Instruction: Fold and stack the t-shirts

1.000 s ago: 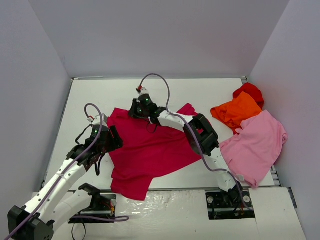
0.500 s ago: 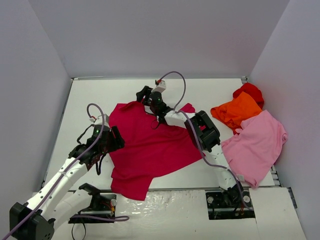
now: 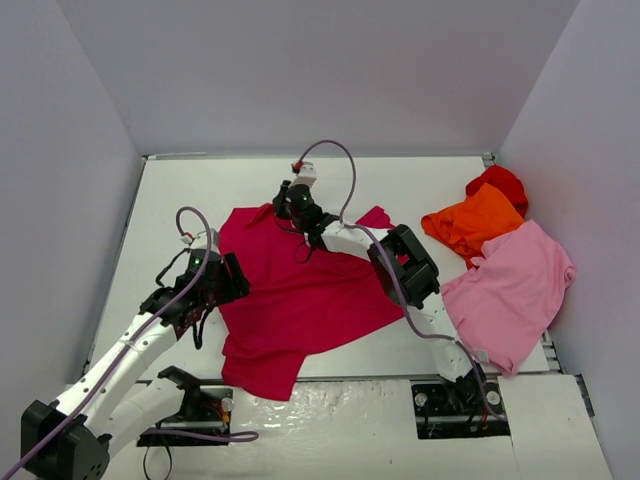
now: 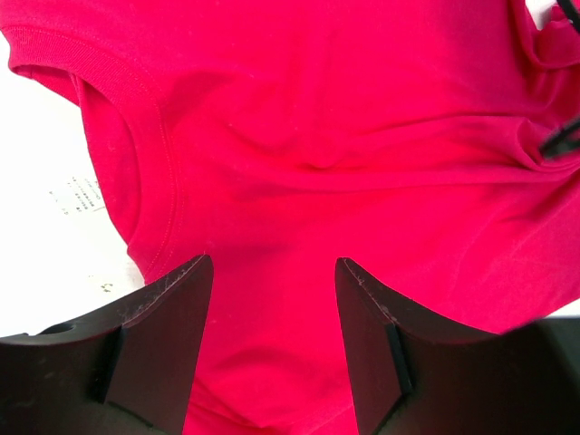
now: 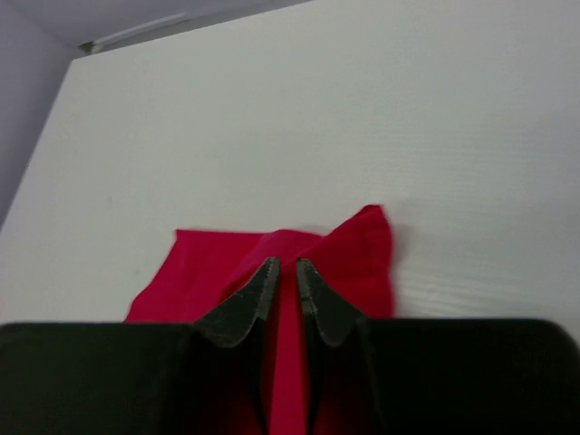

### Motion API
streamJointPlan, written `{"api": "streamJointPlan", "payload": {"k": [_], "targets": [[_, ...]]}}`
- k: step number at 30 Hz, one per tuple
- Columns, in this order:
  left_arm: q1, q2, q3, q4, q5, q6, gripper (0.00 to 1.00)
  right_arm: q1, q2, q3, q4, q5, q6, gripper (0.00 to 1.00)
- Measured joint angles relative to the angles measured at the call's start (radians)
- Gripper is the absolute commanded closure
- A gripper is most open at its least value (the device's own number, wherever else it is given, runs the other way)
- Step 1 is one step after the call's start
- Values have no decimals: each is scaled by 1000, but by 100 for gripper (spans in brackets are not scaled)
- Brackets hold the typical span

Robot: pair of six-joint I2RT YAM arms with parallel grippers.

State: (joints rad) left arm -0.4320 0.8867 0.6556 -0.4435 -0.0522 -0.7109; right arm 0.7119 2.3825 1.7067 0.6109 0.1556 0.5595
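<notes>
**Top view:** the right gripper (image 3: 288,200) is still at the crimson t-shirt's far edge. The cloth's corner to its left now lies flatter, so I judge spreading is under way and folding has not begun. The left gripper (image 3: 228,278) stays at the shirt's left edge.

**Left wrist:** its fingers stand apart, with cloth beneath them and nothing pinched.

**Right wrist:** the tips show here. They are nearly together, with the shirt's edge just under them. I cannot tell whether they pinch it.
</notes>
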Motion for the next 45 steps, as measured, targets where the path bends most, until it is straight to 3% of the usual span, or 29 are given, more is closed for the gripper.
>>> {"api": "streamJointPlan", "payload": {"k": [2,4,7,13,30,45], "targets": [[0,-1,0,0,0,0,47,33,-19,18,-48,-28,-12,93],[0,-3,0,-1,-1,0,47,59,-22,63,-89,-88,-7,67],[0,-9,0,-4,-1,0,47,86,-15,123,-107,-210,32,59],[0,-55,0,-39,-5,-3,46,69,46,186,-95,-337,152,59],[0,-109,0,-97,0,-20,47,55,82,76,-154,-291,281,57],[0,-110,0,-99,0,-24,46,52,106,76,-53,-245,272,55]]}}
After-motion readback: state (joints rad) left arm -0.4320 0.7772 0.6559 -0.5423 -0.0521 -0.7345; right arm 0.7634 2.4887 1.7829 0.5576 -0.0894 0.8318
